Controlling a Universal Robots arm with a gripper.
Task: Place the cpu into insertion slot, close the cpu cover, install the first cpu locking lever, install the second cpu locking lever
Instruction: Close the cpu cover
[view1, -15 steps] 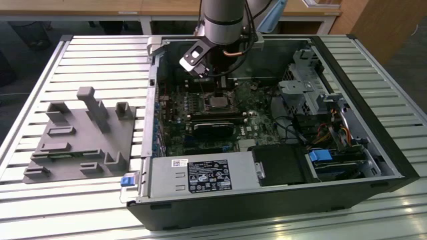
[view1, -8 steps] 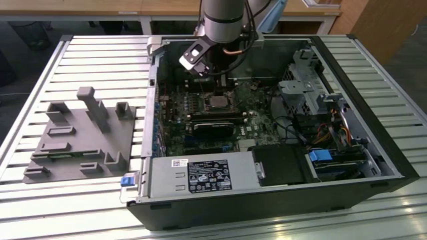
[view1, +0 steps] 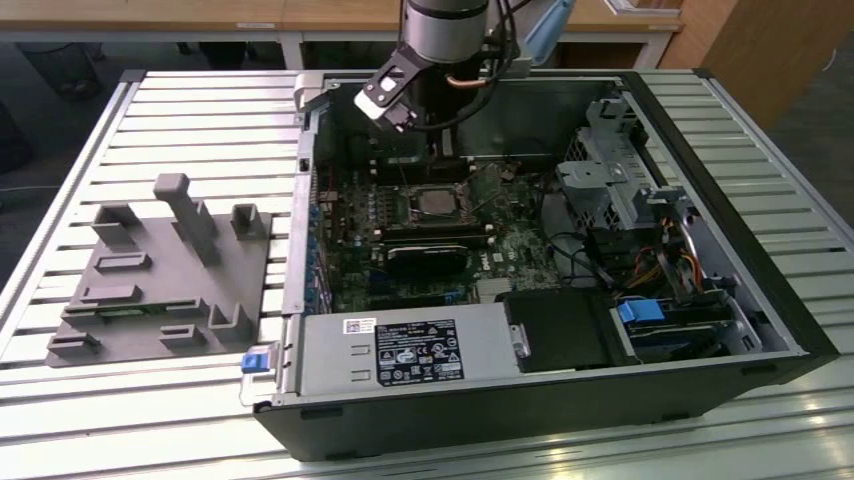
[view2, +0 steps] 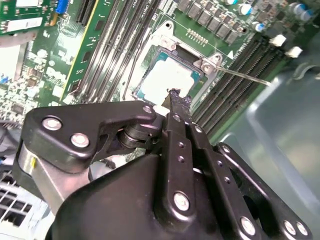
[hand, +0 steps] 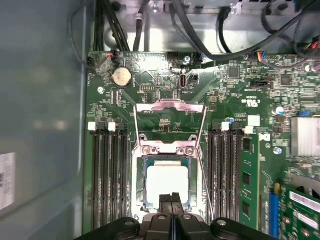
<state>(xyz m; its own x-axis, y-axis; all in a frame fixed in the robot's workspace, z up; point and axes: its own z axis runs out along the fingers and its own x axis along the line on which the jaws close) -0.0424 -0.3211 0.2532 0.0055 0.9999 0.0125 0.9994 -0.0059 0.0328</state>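
Observation:
The cpu (hand: 167, 182), a pale square chip, lies flat in the socket on the green motherboard (hand: 150, 80); it also shows in the second wrist view (view2: 167, 80) and the exterior view (view1: 434, 203). The cpu cover (hand: 170, 106), a thin silvery frame with a cut-out centre, stands raised on its hinge at the socket's far edge. A thin wire locking lever (view2: 250, 77) sticks out free beside the socket. My gripper (hand: 171, 198) is shut with nothing between its fingers, its black tips (view2: 175, 97) right at the chip's near edge. In the exterior view the gripper (view1: 447, 158) reaches down into the case.
Rows of memory slots (hand: 107, 175) flank the socket on both sides. A black heatsink-like block (view1: 430, 255) sits beside the socket, a power supply (view1: 400, 350) at the case front, and a drive cage (view1: 627, 180) with cables at the exterior view's right. A grey fixture (view1: 160, 270) lies outside the case.

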